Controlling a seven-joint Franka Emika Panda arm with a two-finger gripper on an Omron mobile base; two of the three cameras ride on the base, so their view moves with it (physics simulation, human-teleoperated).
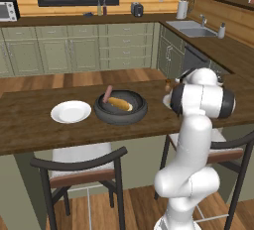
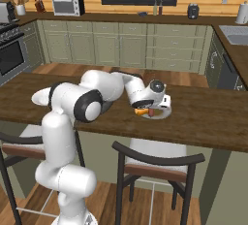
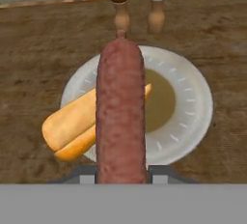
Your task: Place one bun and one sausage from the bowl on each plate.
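Claw (image 3: 120, 172): clenched on a sausage (image 3: 120, 117), which it holds above the right-hand plate (image 3: 188, 107); in the hand view the sausage runs lengthwise up the middle.
Right-hand plate: white, on the wooden counter (image 3: 43, 39); a bun (image 3: 72, 124) lies on its left part, one end sticking out past the rim.
Shakers: a brown-topped one (image 3: 119, 6) and a white-topped one (image 3: 157, 3) stand side by side on the counter just beyond that plate.
Bowl (image 1: 120, 109): dark, on the counter; a second bun (image 1: 120, 104) lies inside, and a second sausage (image 1: 107, 94) leans on its far rim.
Left-hand plate (image 1: 71, 111): white, bare, just beside the bowl.
Chairs: one (image 1: 82, 167) stands under the counter's near edge below the bare plate.
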